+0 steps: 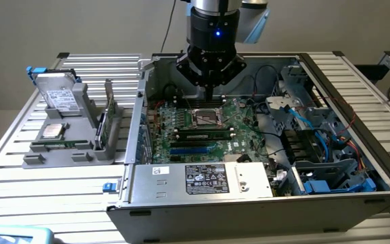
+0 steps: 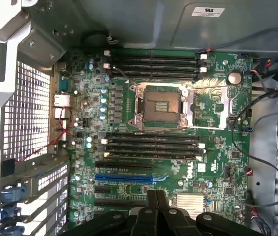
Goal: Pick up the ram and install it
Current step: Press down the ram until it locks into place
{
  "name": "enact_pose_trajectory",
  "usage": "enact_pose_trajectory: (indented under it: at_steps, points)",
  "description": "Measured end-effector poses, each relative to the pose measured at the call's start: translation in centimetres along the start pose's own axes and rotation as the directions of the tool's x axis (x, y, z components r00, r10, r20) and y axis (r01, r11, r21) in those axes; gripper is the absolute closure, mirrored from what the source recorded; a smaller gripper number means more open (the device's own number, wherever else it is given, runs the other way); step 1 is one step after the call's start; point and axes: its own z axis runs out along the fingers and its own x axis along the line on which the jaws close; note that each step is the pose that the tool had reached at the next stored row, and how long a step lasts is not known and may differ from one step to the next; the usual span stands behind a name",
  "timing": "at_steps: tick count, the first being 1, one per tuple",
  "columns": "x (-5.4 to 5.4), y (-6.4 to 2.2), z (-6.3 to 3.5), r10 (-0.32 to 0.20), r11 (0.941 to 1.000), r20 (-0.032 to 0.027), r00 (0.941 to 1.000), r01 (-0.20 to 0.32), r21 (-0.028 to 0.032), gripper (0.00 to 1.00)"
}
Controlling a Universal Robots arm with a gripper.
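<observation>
My gripper [image 1: 208, 95] hangs shut over the open computer case, above the bare CPU socket [image 1: 205, 118], with nothing between its fingers. In the wrist view the shut gripper [image 2: 157, 197] hovers over the motherboard's black and blue expansion slots. A ram stick [image 1: 205, 135] with dark chips and a pale label stands in a black slot just in front of the socket, apart from the gripper. A second thin green stick [image 1: 58, 145] lies flat in the grey fixture [image 1: 79, 155] on the exterior view's left.
The fixture also carries a boxy grey drive [image 1: 59, 96], a square chip [image 1: 51, 131] and an upright card [image 1: 105, 124]. A power supply [image 1: 208, 179] fills the case's front. Loose cables and blue brackets [image 1: 317, 147] crowd the exterior view's right.
</observation>
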Motion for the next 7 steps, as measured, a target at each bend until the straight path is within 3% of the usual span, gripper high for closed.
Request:
enact_pose_trajectory:
  at_steps: [7]
  points:
    - [0.00, 0.00, 0.00, 0.009, 1.0000, 0.0002, 1.0000, -0.009, -0.0012, 0.89]
